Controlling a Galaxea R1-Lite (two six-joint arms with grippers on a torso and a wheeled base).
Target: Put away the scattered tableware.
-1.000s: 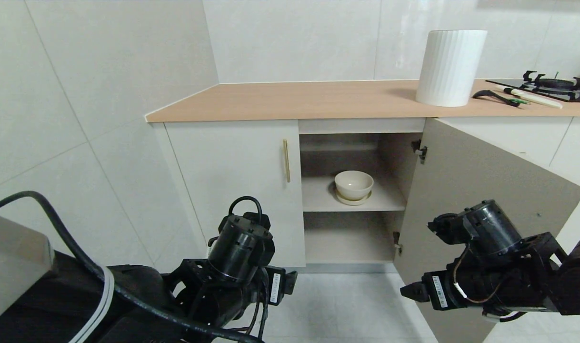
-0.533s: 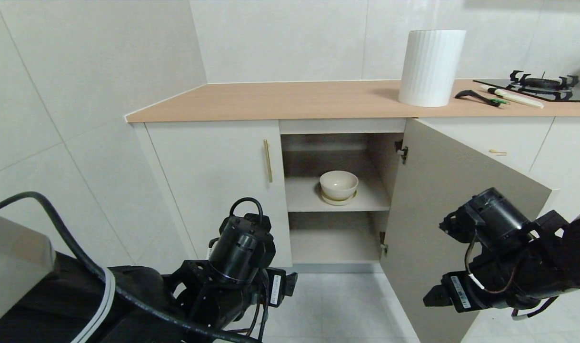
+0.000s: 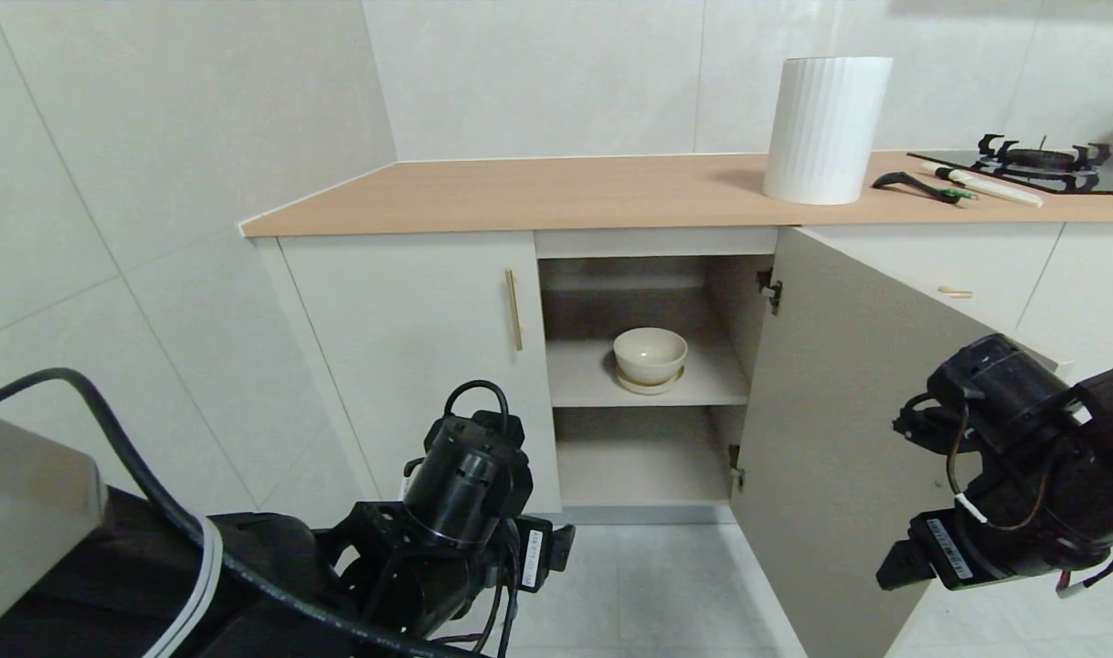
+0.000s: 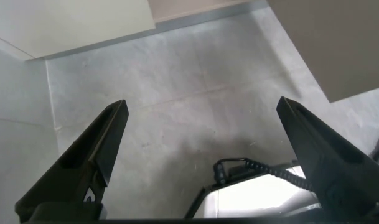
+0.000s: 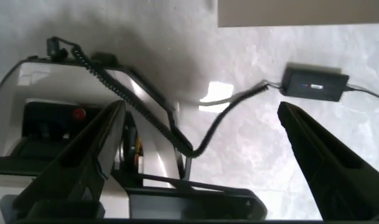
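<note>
A cream bowl (image 3: 650,353) sits on a small plate (image 3: 649,385) on the upper shelf of the open cabinet (image 3: 694,379). My left gripper (image 4: 201,155) hangs low in front of the closed left door, open over bare floor tiles with nothing between its fingers. My right gripper (image 5: 201,155) is also open and holds nothing; it points down at the floor. In the head view the right arm (image 3: 1004,475) is beside the outer edge of the open cabinet door (image 3: 840,411). Both grippers are well away from the bowl.
On the wooden countertop (image 3: 538,194) stand a tall white ribbed container (image 3: 826,128), a black-handled tool (image 3: 917,185) and a white utensil (image 3: 986,187), beside a gas hob (image 3: 1041,160). The open door juts out to the right. A black power adapter (image 5: 315,81) lies on the floor.
The head camera shifted, sliding the scene left. My right arm has drawn back to the right, away from the open door's face. The left arm stayed nearly still.
</note>
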